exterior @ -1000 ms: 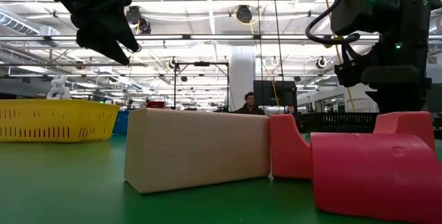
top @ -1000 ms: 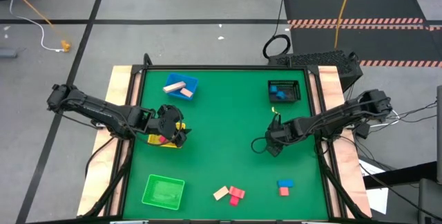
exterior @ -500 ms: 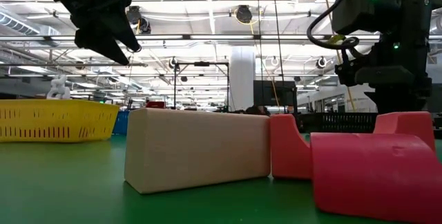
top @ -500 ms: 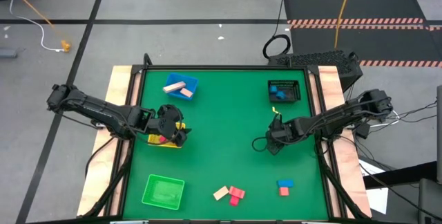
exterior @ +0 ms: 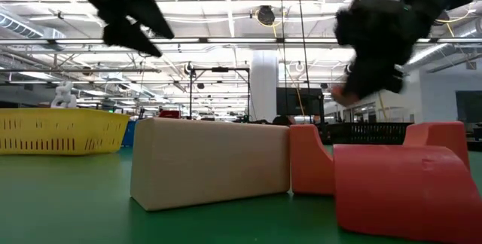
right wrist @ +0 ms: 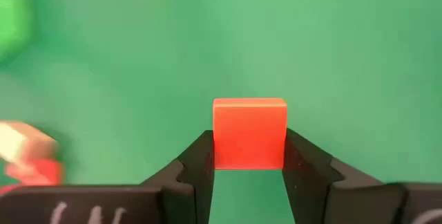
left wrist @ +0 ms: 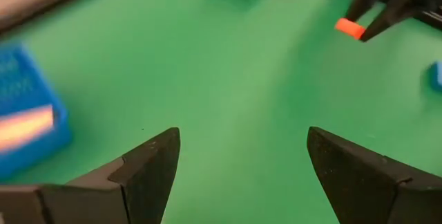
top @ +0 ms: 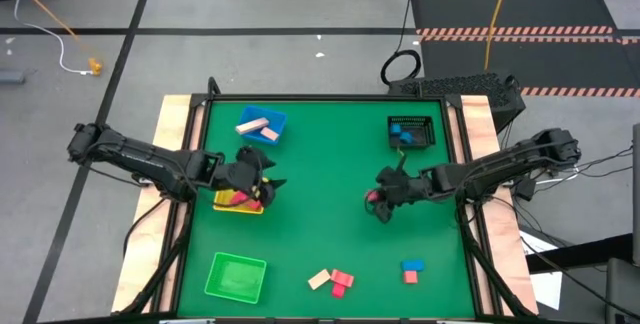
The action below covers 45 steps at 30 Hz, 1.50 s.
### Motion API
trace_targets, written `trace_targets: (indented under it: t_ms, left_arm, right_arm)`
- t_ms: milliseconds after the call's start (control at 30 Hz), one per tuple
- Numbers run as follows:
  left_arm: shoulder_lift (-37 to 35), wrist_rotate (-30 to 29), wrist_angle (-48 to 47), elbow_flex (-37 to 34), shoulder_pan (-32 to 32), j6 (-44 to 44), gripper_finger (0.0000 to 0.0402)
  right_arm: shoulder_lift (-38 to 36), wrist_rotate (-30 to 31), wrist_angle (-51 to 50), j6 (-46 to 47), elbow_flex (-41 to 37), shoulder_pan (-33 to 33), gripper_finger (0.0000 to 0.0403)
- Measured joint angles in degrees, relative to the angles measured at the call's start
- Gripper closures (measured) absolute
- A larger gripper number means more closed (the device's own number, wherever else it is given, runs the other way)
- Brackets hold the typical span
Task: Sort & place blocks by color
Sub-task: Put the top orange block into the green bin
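Note:
My right gripper (top: 378, 200) is over the middle right of the green table, shut on a small red block (right wrist: 249, 124). The block also shows in the high view (top: 371, 197) and in the left wrist view (left wrist: 349, 27). My left gripper (left wrist: 242, 137) is open and empty. It hangs beside the yellow tray (top: 232, 204), at the tray's right corner (top: 262, 186). A tan bar (top: 320, 279), red blocks (top: 342, 282), a blue block (top: 413, 264) and a red block (top: 411, 277) lie flat near the table's near edge. My right gripper pinches the red block's two opposite sides (right wrist: 219, 148) between its two fingers (right wrist: 197, 165). The block's far half sticks out past the fingertips. The fingers come from the table's right, slanting down. The block is lifted clear of the table (exterior: 340, 93).
A blue tray (top: 277, 122) at the far left holds a tan and a pink block. A black mesh basket (top: 411, 132) at the far right holds blue blocks. A green tray (top: 236, 276) sits at the near left. The middle of the table is bare green.
My right gripper has gone toward the table's left with the red block, which stays clear of the table. My left gripper has moved a little toward the table's right, still beside the yellow tray, and has stayed open.

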Motion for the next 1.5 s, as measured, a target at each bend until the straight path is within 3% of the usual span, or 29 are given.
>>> trace_targets:
  t_ms: [133, 267, 500, 733, 967, 1500]
  left_arm:
    - [0.5, 0.1, 6.5, 0.0, 0.0, 16.3, 0.0082]
    - [1.4, 2.4, 12.6, 0.0, 0.0, 28.8, 0.0082]
    - [4.6, 11.0, 19.2, 0.0, 0.0, 39.5, 0.0082]
    - [7.7, 11.2, 25.5, 0.0, -0.3, 48.2, 0.0082]
    - [9.2, 19.8, 31.0, 0.0, -0.8, 49.5, 0.0082]
    - [10.4, 21.3, 33.0, 0.0, -5.2, 50.3, 0.0082]
  right_arm:
    - [0.1, -0.4, 10.6, -7.2, 0.1, -1.4, 0.0285]
    - [0.1, -6.1, 20.2, -10.7, 0.1, -3.0, 0.0285]
    - [2.5, -18.7, 37.8, -10.5, 0.1, -4.3, 0.0285]
    - [9.9, -27.2, 49.2, -5.5, 0.1, -5.2, 0.0285]
    - [18.0, -33.4, 55.3, -2.6, 3.7, -6.0, 0.0285]
    - [29.1, -45.6, 55.3, -2.5, 17.4, -9.4, 0.0283]
